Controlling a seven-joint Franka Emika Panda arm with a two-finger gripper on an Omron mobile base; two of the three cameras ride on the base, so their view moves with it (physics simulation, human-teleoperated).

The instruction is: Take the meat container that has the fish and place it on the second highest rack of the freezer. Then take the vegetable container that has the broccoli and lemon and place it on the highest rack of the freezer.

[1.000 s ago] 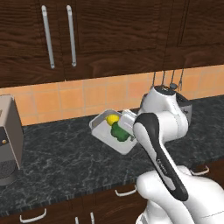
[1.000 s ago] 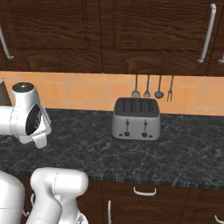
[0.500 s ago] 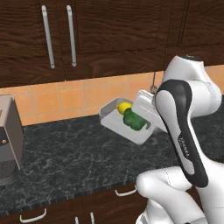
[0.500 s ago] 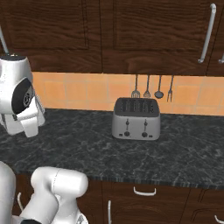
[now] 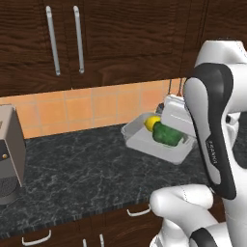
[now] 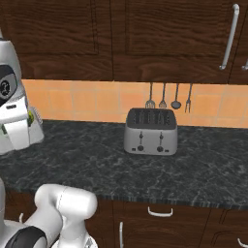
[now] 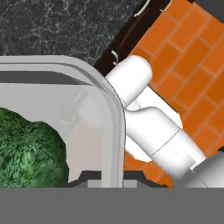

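Note:
The vegetable container (image 5: 144, 140) is a pale grey tray that hangs tilted above the dark counter, off its surface. Inside it lie the yellow lemon (image 5: 152, 123) and, next to it, the dark green broccoli (image 5: 167, 135). My gripper (image 7: 111, 178) is shut on the tray's rim (image 7: 114, 131), seen close up in the hand view with the broccoli (image 7: 26, 148) at the lower left. In the left base view my white hand covers the tray's right end. The freezer, the meat container and the fish are out of view.
A silver toaster (image 6: 150, 131) stands on the counter (image 5: 87, 173) to the right, with utensils (image 6: 168, 97) hung on the orange tiles behind it. A grey appliance (image 5: 9, 154) sits at the far left. Dark upper cabinets (image 5: 65, 43) hang overhead.
The arm has risen and swung right, lifting the tray with the lemon and broccoli higher and rightward above the counter. The grip has stayed shut.

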